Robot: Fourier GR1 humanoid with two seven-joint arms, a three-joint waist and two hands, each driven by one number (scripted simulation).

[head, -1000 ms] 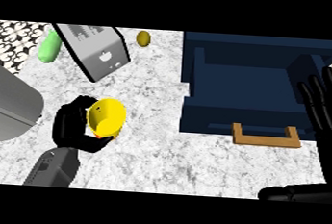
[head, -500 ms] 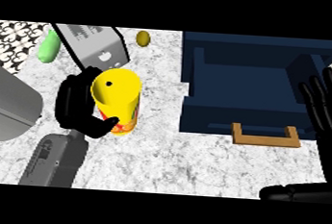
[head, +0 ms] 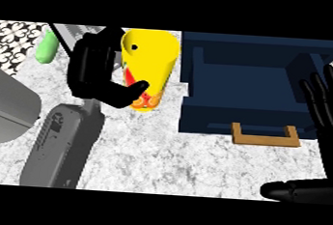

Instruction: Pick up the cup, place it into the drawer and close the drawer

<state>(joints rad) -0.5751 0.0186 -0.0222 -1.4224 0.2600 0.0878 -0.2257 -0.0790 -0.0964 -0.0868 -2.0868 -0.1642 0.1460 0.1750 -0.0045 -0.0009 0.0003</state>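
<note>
Left of the drawer (head: pixel 198 111), the left hand (head: pixel 93 71) covers the cup's (head: pixel 155 55) left flank and nearly all of a grey object (head: pixel 66 30) behind it, while at the drawer's right the right hand's (head: pixel 330 110) outer part is cut off by the view's edge.

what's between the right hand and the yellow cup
In the head view, the open navy drawer fills that stretch: the yellow cup, held in the left hand, is at its left side, the right hand at its right.

Over the surface (head: pixel 167 153), the cup (head: pixel 152 60) is sitting in the left robot hand (head: pixel 93 71), just left of the drawer (head: pixel 204 119).
</note>
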